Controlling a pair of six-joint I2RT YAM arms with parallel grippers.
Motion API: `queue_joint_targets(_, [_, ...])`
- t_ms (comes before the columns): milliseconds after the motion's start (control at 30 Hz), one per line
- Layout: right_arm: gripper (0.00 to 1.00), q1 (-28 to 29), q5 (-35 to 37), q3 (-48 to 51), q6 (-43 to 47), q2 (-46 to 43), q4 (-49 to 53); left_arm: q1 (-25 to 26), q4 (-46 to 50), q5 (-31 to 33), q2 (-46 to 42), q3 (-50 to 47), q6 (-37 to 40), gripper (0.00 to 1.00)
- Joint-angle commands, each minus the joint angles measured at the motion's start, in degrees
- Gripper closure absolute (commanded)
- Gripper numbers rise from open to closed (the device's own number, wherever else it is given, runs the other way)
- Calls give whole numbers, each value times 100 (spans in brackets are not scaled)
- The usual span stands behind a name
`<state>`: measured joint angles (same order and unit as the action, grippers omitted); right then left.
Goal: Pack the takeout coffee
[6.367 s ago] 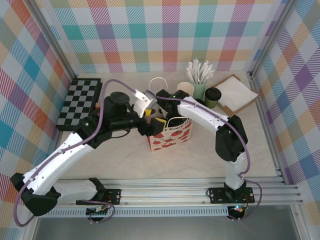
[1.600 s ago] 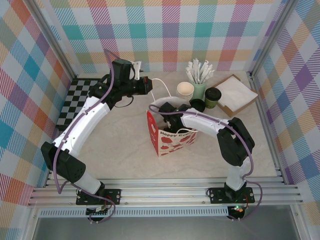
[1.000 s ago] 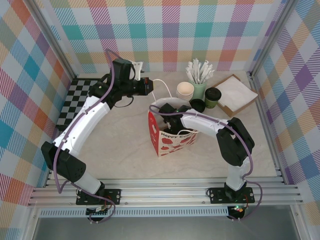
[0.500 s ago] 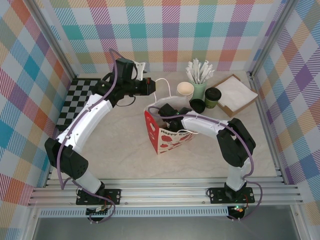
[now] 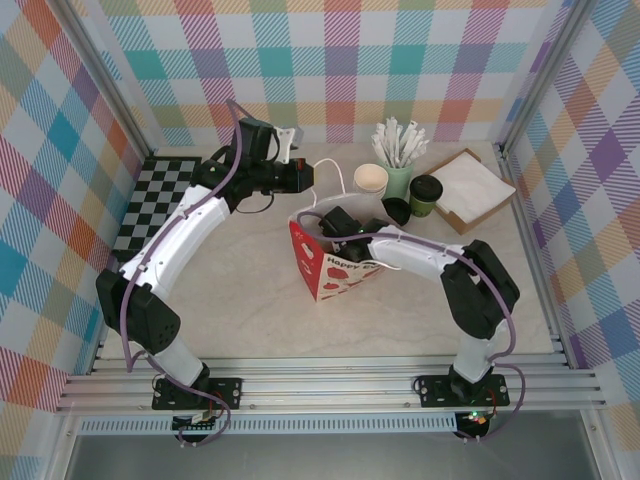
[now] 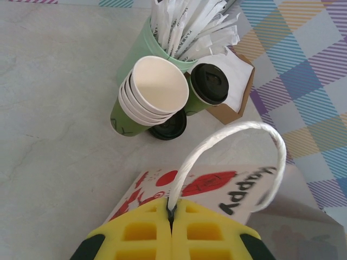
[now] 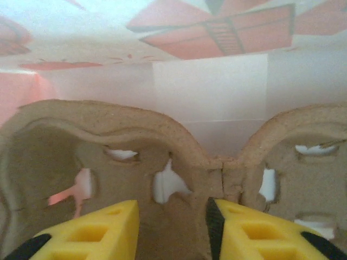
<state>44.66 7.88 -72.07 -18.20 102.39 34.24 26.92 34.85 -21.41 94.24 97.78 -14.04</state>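
Seating the brown moulded cardboard carrier (image 7: 179,149) inside the red-and-white paper bag (image 5: 325,272) seems the step — right gripper (image 7: 172,219) straddling its ridge, clamped or not I cannot tell; left gripper (image 6: 172,215) pinching the white cord handle (image 6: 234,129). Next: fetch the dark green black-lidded cup (image 5: 425,194), standing outside it.

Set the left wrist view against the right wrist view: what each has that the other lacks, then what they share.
Left wrist: the left gripper pinching the bag's white handle, with the lidded dark green cup, cream cup stack and stirrer holder beyond. Right wrist: the right gripper, jaws apart, at the brown cardboard carrier. Both: the red-printed paper bag, outside in one, inside in the other.
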Motion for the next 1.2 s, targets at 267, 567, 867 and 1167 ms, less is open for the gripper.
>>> queue_joint_targets(267, [26,-21,-260,-26,191,-1553,-697,40,223,345,46,81,139,100])
queue_joint_targets(567, [0,-35,597,-937,-167,-2368,-229,42,127,237,-61,-138,-38,100])
queue_joint_targets(867, [0,-810,1188,-1417,-1747,-3136,1711,55,69,91,-359,-362,-589,100])
queue_joint_targets(1167, [0,-1267,-751,-269,-658,-3543,54,345,-397,-625,-297,-541,-747,100])
